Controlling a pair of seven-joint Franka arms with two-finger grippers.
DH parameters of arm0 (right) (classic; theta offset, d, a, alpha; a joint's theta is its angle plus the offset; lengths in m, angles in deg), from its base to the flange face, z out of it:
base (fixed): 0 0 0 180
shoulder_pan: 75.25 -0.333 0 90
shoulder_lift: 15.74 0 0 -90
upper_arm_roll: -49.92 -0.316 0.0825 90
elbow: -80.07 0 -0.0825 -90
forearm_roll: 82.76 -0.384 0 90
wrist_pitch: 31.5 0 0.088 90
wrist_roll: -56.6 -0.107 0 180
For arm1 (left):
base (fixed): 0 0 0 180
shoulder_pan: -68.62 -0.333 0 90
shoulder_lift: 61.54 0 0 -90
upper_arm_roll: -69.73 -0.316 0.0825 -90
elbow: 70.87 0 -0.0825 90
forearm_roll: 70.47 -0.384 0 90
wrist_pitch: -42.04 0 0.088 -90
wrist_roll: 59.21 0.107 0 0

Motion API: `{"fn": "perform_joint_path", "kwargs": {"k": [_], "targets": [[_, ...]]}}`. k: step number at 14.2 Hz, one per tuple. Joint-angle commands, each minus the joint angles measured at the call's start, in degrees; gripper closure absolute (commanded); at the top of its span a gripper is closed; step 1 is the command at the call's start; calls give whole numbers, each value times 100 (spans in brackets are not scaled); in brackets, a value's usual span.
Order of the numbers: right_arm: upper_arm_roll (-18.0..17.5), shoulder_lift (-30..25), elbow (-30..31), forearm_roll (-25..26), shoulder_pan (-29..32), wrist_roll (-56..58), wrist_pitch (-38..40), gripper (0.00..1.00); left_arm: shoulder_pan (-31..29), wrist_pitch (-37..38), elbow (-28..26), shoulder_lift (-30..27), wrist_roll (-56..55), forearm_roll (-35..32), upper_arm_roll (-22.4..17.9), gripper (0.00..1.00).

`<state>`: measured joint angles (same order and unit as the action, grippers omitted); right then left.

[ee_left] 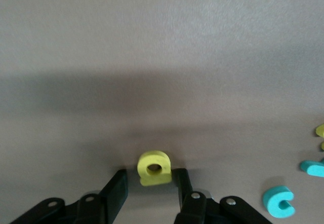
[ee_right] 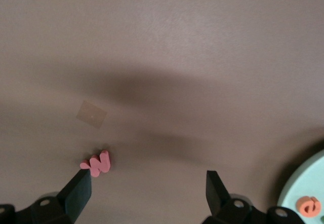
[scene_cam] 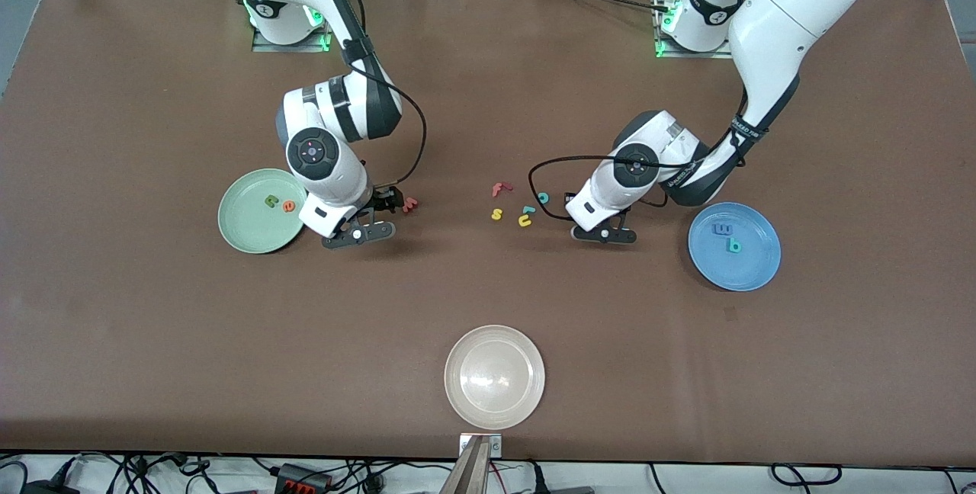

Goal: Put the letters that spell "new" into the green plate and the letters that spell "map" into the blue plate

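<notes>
We logged all items against white plate (scene_cam: 457, 396). Green plate (scene_cam: 235, 238) lay farther from front camera than it, toward right arm's end, holding green n (scene_cam: 270, 201) and orange e (scene_cam: 288, 206). Right gripper (ee_right: 147, 183) was raised just beside green plate, jaws spread wide, salmon w (ee_right: 97, 163) on table below. Left gripper (ee_left: 151, 177) bracketed yellow a (ee_left: 154, 167): one finger touching, slight gap at other, no pinch. Blue plate (scene_cam: 755, 274), toward left arm's end, held blue m (scene_cam: 722, 229) and teal b (scene_cam: 733, 245).
</notes>
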<state>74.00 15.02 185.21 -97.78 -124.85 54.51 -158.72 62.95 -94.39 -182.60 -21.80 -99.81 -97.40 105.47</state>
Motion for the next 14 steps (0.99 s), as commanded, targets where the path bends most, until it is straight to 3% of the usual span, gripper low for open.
{"fn": "perform_joint_path", "kwargs": {"k": [1,5,8,11,14], "targets": [[-52,150,-116,148,-93,1415,4,0,75,-85,28,16,-124,-383,-172,55],[-70,211,-169,149,-180,3667,48,0,66,-155,28,78,-150,-418,-172,79],[-70,211,-142,167,-260,5188,57,0,14,-59,28,-149,-141,-418,-163,89],[-70,211,-142,167,-269,6341,48,0,-232,1044,194,-703,25,-427,-84,89],[-79,334,-151,123,-365,7195,-13,0,-555,2365,458,-827,743,-461,-172,90]]}}
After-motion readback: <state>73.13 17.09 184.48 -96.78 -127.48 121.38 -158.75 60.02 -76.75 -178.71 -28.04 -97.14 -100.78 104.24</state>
